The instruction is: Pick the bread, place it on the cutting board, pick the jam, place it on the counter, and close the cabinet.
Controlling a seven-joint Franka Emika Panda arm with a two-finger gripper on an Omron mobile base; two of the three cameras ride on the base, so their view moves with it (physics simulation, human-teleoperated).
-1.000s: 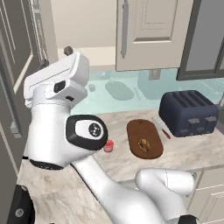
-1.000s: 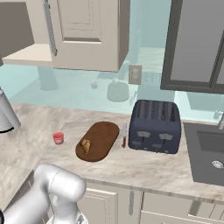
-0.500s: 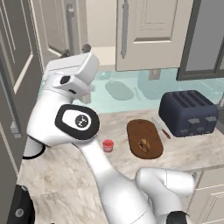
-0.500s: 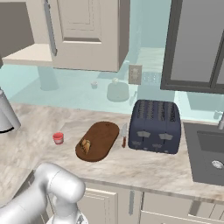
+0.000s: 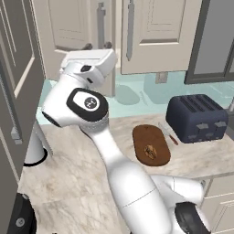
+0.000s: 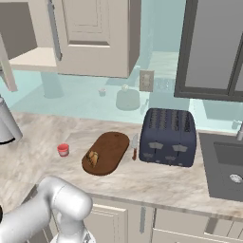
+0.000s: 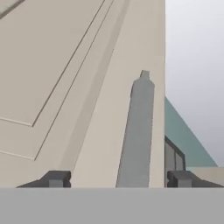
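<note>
So the bread [image 6: 92, 157] is sitting on the cutting board [image 6: 111, 149], toward its near-left end, and the jam [image 6: 63, 150] is down on the bench [image 6: 42, 137] just left of the board, a bit apart from it. Looks like the job right now is shutting the cabinet.

The arm is swung up high on the left, and the hand [image 7: 118, 178] is right up against the cabinet door [image 7: 65, 78], with the vertical metal handle [image 7: 138, 131] running up between the two fingertips [image 7: 56, 178]. The fingers are spread wide with nothing in them, just straddling the handle line, not pinching it as far as I can tell.

What could go wrong from here, my guess:
- If it pushes near the handle edge at an angle, a fingertip could catch the handle and the hand could skid off the panel, so the door only swings partway.
- In the right base view the left door [image 6: 4, 61] is swung out over the cream shelf [image 6: 35, 58]. A short push could leave it ajar.
- The elbow hangs above the bench near the jar and board, so a big sweep might clip the jam.
</note>
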